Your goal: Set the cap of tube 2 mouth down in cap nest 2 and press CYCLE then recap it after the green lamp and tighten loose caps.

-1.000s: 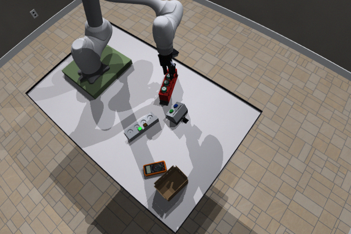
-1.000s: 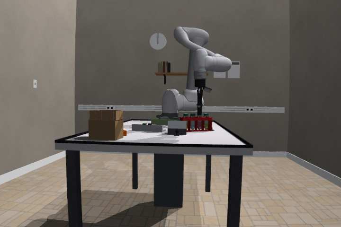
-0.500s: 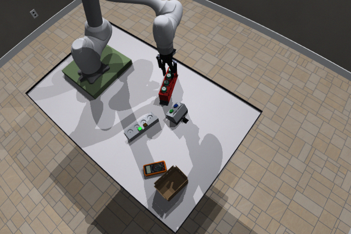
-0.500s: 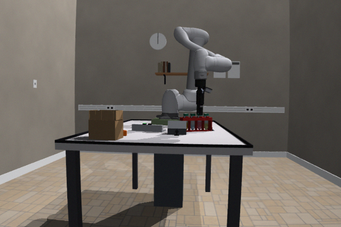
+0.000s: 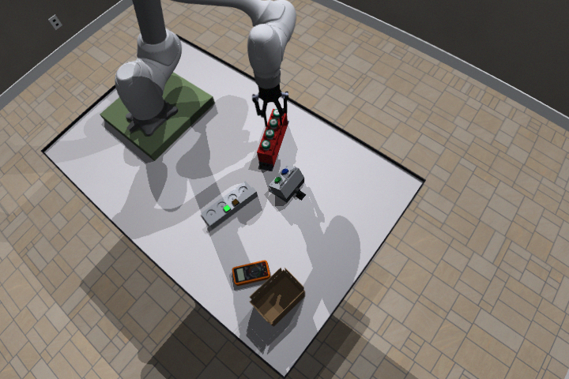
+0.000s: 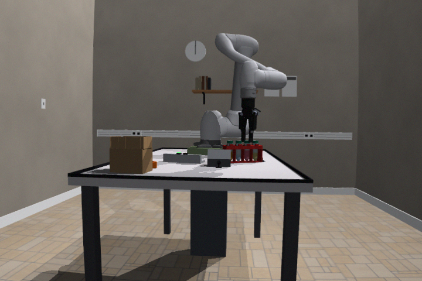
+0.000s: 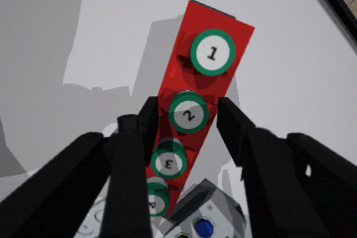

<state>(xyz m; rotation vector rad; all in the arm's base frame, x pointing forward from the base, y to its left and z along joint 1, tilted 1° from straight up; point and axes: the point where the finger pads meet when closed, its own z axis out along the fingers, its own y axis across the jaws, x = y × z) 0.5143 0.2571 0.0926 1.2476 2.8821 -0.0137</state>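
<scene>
Black two-fingered pincer hangs partly open over the red tube station, its fingers either side of the green-rimmed white cap marked 2 with gaps, gripping nothing. That cap sits on its tube on the white worktop, and the grey cap tray's green lamp glows.

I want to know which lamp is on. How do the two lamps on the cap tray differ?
The lamp toward the tray's middle glows bright green, while the lamp beside it is dark amber-brown and unlit. The green one looks larger because of its glow. Both sit side by side on the grey cap tray, between the nests.
</scene>
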